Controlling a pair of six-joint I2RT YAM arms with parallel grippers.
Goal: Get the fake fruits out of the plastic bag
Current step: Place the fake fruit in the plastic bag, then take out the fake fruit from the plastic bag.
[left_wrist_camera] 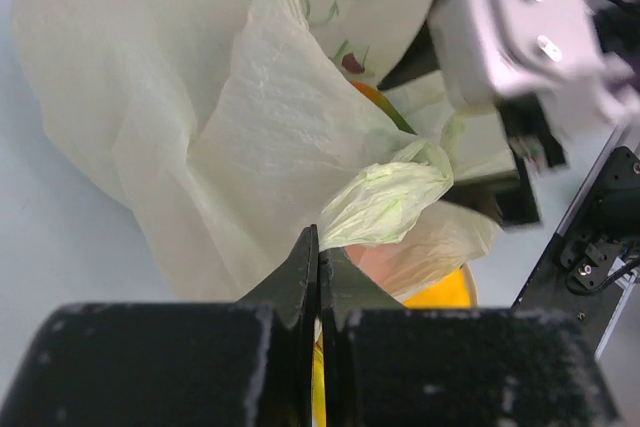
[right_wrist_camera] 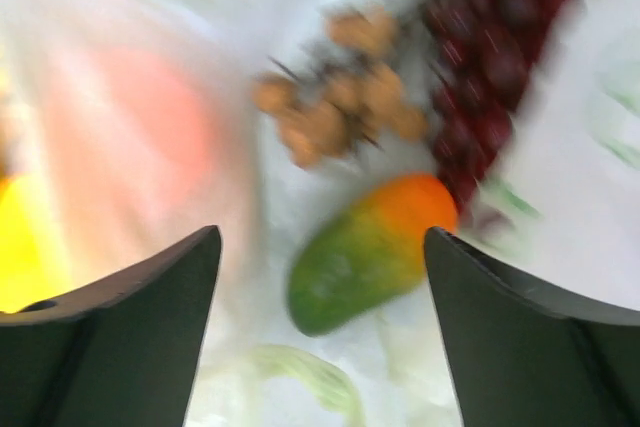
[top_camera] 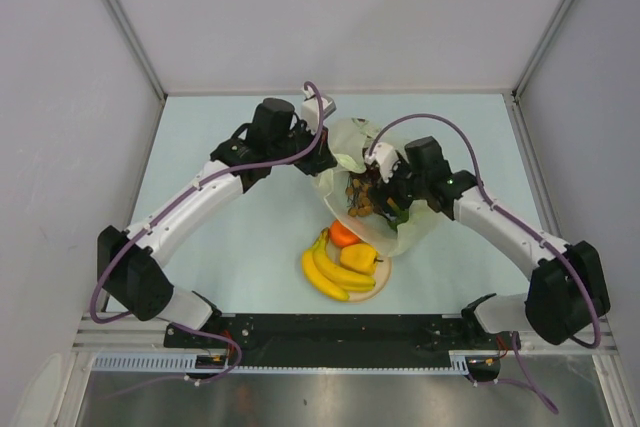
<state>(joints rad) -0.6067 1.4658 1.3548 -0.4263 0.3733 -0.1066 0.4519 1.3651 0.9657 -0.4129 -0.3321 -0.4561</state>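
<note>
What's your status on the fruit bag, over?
Left gripper: jaws shut on bag. Right gripper: jaws open inside bag over mango. Grapes beside it, nothing blocking.

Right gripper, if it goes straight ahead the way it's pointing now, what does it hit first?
Most likely the green-and-orange mango, lying inside the plastic bag almost centred between the open fingers of the right gripper. The picture is blurred, so depth is uncertain.

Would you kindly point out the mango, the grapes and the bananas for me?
mango (right_wrist_camera: pixel 370 252), right wrist view, middle of its body.
grapes (right_wrist_camera: pixel 495 67), right wrist view, centre of the bunch.
bananas (top_camera: pixel 335 272), top view, middle of the bunch.
</note>
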